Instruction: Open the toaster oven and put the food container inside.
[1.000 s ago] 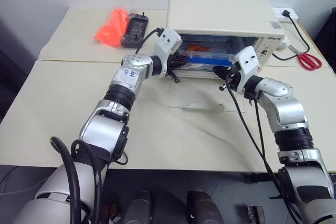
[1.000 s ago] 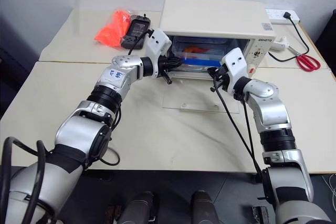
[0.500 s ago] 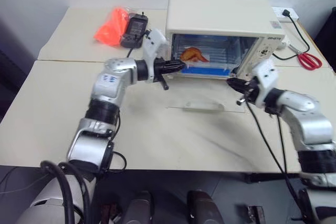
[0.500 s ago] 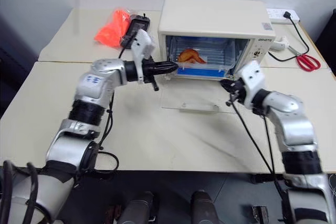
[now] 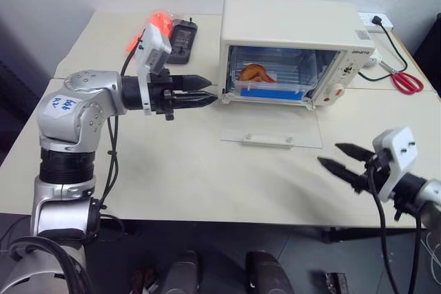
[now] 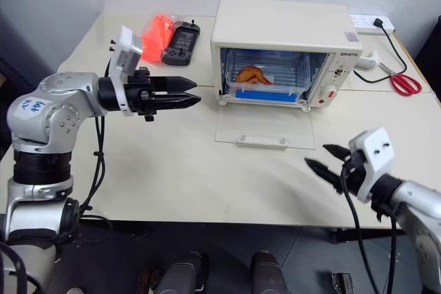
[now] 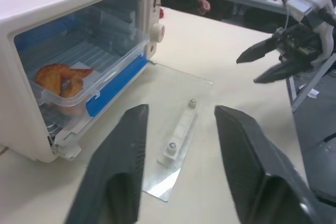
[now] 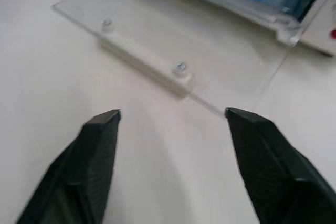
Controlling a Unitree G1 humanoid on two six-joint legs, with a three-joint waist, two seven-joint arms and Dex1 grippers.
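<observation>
Inside the toaster oven (image 5: 296, 49) sits the food container (image 5: 270, 80), resting on the wire rack with its blue clip bar facing out and the orange food showing through the clear wall. That's where I want it, so I judge the placing itself done. The glass door (image 5: 271, 127) lies flat on the surface (image 5: 172, 177) in front of the oven, handle bar up, because it had to drop fully to let the box through.

My left gripper (image 5: 196, 96) hovers level, just off the oven's left front corner, fingers apart and empty; I read that as a release stance, clear of the opening so nothing snags. My right gripper (image 5: 344, 160) hangs low near the front edge of the surface, well apart from the door, fingers spread wide and holding nothing.

Both arms stand off the oven, which leaves the door free to swing. The orange bag (image 5: 148, 27) and the black device (image 5: 182, 34) sit behind, untouched, out of the way.
</observation>
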